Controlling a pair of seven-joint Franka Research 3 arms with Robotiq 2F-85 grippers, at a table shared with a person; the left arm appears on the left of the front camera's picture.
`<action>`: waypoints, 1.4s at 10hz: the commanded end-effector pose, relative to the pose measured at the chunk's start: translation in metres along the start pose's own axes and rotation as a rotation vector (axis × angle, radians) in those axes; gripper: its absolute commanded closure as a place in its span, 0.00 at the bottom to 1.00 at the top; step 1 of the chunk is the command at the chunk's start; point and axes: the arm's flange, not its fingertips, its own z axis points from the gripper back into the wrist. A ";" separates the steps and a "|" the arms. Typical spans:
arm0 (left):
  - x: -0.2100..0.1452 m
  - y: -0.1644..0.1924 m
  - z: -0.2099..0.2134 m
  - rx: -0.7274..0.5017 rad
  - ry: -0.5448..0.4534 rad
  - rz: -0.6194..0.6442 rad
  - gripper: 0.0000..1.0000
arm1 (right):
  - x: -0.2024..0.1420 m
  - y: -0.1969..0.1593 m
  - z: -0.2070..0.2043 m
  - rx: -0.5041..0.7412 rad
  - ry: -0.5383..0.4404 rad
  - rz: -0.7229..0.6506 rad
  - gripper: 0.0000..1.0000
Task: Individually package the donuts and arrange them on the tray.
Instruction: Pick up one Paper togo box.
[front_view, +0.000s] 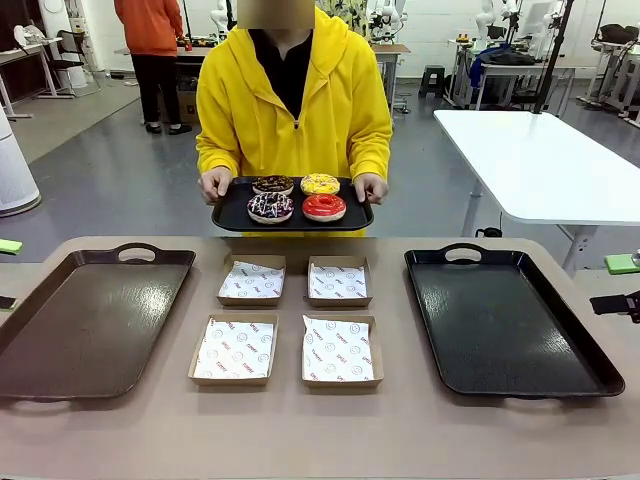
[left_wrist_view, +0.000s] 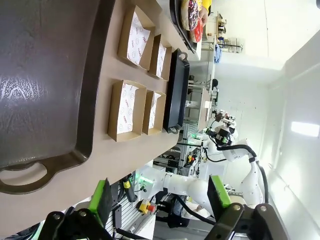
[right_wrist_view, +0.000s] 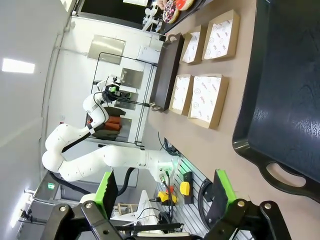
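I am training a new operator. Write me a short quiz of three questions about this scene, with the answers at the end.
1. How many donuts lie on the small black tray that the person holds?
2. True or false: every cardboard box already holds a donut.
3. The left gripper and the right gripper are: A) both open; B) both shut; C) one shut on a donut.
Key: 1. Four. 2. False: the boxes hold only printed paper. 3. A.
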 end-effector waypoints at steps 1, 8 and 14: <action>0.000 -0.001 0.001 -0.018 -0.006 0.005 0.00 | 0.001 -0.001 0.000 0.014 -0.003 0.008 0.00; 0.000 -0.001 0.001 -0.018 -0.006 0.005 0.00 | 0.001 -0.001 0.000 0.014 -0.003 0.008 0.00; 0.000 -0.001 0.001 -0.018 -0.006 0.005 0.00 | 0.078 0.097 -0.090 -0.373 0.209 -0.075 0.00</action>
